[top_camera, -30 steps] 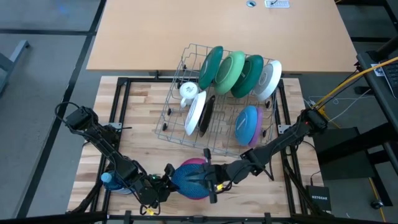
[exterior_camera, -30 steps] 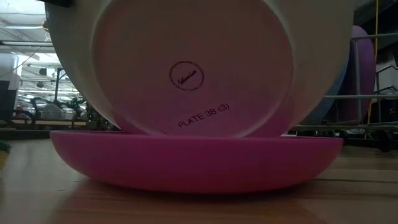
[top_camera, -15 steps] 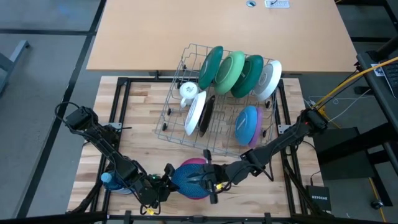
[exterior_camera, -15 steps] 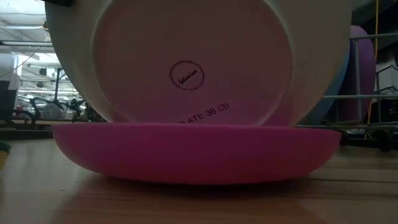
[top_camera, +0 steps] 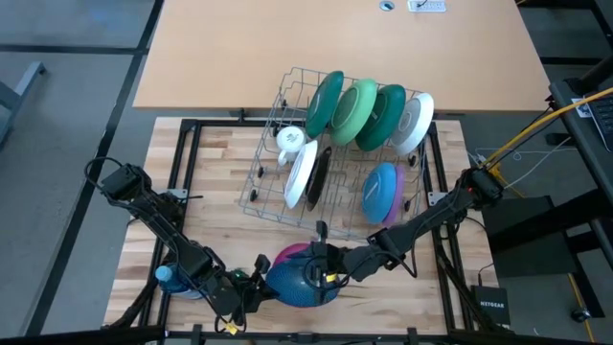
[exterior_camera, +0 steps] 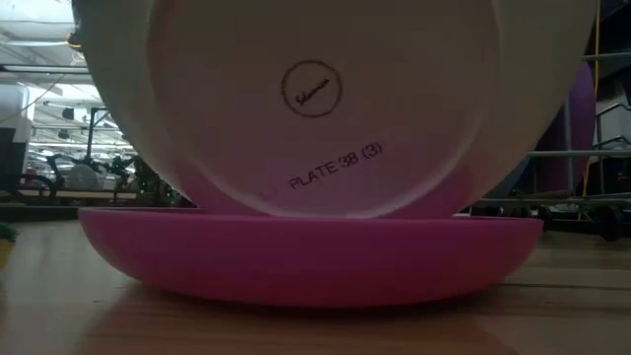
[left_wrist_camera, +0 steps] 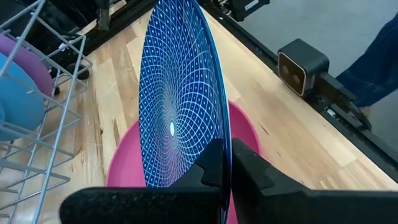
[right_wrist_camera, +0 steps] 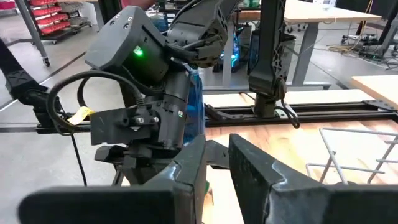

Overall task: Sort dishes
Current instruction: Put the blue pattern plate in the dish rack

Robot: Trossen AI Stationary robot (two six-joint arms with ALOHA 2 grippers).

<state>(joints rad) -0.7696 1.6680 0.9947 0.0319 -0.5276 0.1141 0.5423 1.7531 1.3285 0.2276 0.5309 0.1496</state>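
While the blue patterned plate (left_wrist_camera: 177, 99) stood on edge, nearly upright, over the pink plate (exterior_camera: 311, 256) lying flat on the wooden surface (top_camera: 192, 192), only the left claw was on it, the right one hovering above. The left claw (left_wrist_camera: 225, 168), pinched shut, gripped the plate's rim, w/ the patterned face rising straight ahead of it and the plate's plane running along the claw's own line. The right claw (right_wrist_camera: 214, 158), at a narrow gap, was empty; in its wrist view the plate didn't show, only the blue bottle behind the left arm. In the high view the plate (top_camera: 297, 283) sat near the front edge of the surface, betw. the two arms, well apart from the wire rack (top_camera: 278, 105) w/ the green, white and blue/purple plates. Low view: pale underside (exterior_camera: 315, 99), marked PLATE 38 (3), lower rim hidden behind the pink plate's wall, so contact couldn't be told. Judgement: next move turns on tipping the disc flat onto the pink one; both arms equally near, left had the only hold.
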